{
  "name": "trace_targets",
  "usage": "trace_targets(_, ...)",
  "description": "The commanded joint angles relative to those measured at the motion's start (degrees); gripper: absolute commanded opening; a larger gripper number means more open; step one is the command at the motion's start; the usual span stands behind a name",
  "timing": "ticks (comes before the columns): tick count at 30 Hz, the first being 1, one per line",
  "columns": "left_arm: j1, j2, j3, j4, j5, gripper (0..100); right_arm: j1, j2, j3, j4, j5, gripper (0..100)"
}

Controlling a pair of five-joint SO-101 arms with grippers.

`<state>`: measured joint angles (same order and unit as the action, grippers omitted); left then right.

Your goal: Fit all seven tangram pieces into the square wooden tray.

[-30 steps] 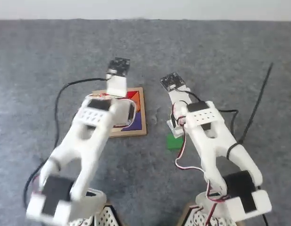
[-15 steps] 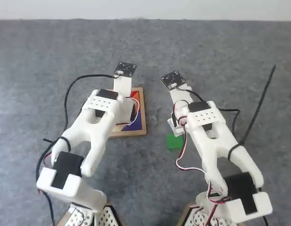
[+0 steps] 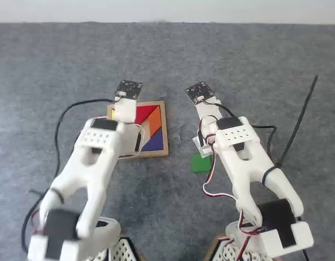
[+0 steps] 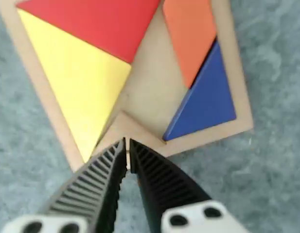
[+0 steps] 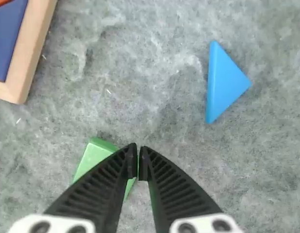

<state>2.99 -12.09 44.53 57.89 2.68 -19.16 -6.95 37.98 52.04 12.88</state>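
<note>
- Starting nearest the robot, the right gripper hangs low over the grey carpet with its fingers together and nothing between them.
- The green piece lies just to the left of those fingertips. Part of it is hidden by one finger, and what shows runs back along that finger towards the wrist. Judged from this, the coming pick turns on that overlap: the jaws would need to part and move back and to the left to straddle the piece.
- The right arm is clearly the nearer one to the green piece, which sits on the carpet just off the near corner of the square wooden tray.
- The light blue triangle lies flat on the carpet beyond the right gripper, on the side away from the tray and well apart from the green piece. Its long edge runs roughly along the gripper's pointing direction.
- The left gripper hovers over the tray's near rim with its fingers also pressed together and holding nothing.
- Just ahead of its tips sits a wood-coloured wedge; whether it is rim or a piece cannot be told.
- Inside the tray the yellow triangle and dark blue triangle come first, with bare floor between them. The red triangle and orange piece lie farther in.
- Counted: two arms, one tray, four coloured pieces seated in it, and two loose on the carpet.
</note>
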Motion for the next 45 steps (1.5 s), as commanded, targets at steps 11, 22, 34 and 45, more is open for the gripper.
trace_targets(11,6.68,4.48,-2.86,-5.71,0.7,2,0.57,-3.65,-0.26,-0.84,-0.26,2.0)
trace_targets(22,-0.35,9.67,-8.84,1.76,0.44,1,0.66,-3.65,-0.26,-0.84,-0.26,2.0)
trace_targets(34,-8.44,-23.21,8.31,-5.8,0.79,1,4.09,-14.73,-3.25,5.67,-0.62,2.1)
trace_targets(45,-14.24,-23.3,11.74,-10.64,-0.97,1,-2.42,-7.43,-5.01,15.08,6.77,14.1)
